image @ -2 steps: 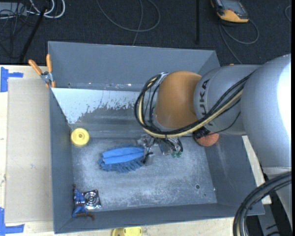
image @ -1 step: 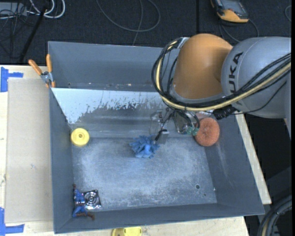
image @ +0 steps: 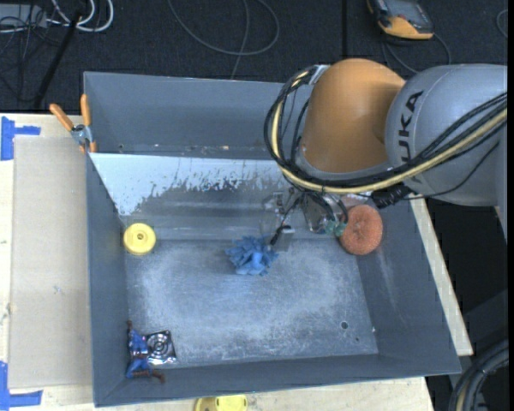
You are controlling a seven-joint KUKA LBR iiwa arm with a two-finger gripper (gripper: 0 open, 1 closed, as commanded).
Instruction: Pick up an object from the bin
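Note:
My gripper (image: 282, 229) reaches down under the orange wrist cover near the bin's back middle. One thin fingertip points down-left, just above the upper right edge of a crumpled blue soft thing (image: 252, 256) on the bin floor. A rough reddish-brown ball (image: 361, 229) lies close to the right of the gripper, against the bin's right wall.
A small yellow round cap-like piece lies at the left side of the floor (image: 140, 239). A blue and silver metal piece (image: 149, 348) sits in the front left corner. The arm and its cables cover the back right of the bin.

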